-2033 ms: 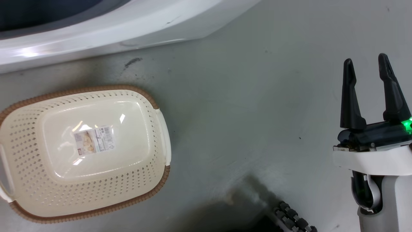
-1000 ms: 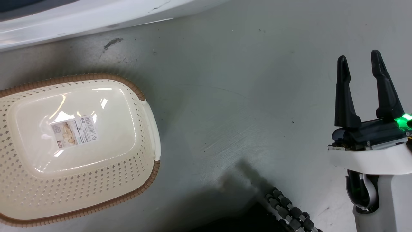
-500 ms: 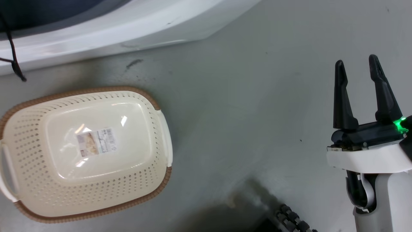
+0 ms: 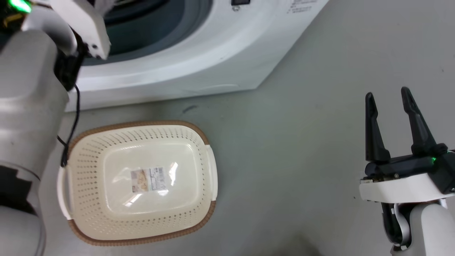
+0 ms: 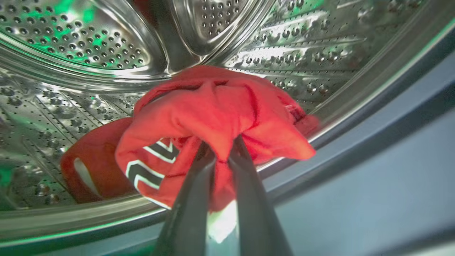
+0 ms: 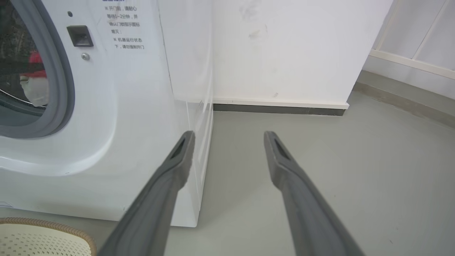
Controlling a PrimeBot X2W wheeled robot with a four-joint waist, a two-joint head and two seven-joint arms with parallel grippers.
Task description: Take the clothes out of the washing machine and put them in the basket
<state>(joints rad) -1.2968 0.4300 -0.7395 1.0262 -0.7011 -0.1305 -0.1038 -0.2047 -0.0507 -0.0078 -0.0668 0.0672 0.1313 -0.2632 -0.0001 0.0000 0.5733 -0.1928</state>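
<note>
We see the lettered red garment (image 5: 213,113), crumpled soft fabric bunched crosswise, inside the perforated steel drum (image 5: 89,53); the left gripper (image 5: 223,147) pinches its fold. A second red garment (image 5: 89,170) lies behind. The cream perforated basket (image 4: 142,123), long axis left-right, sits before the washing machine (image 4: 199,60). The right gripper (image 4: 387,91) stands spread.

The lettered garment (image 5: 213,110) hides the tips of the left gripper (image 5: 223,148) and half the second garment (image 5: 90,170).
</note>
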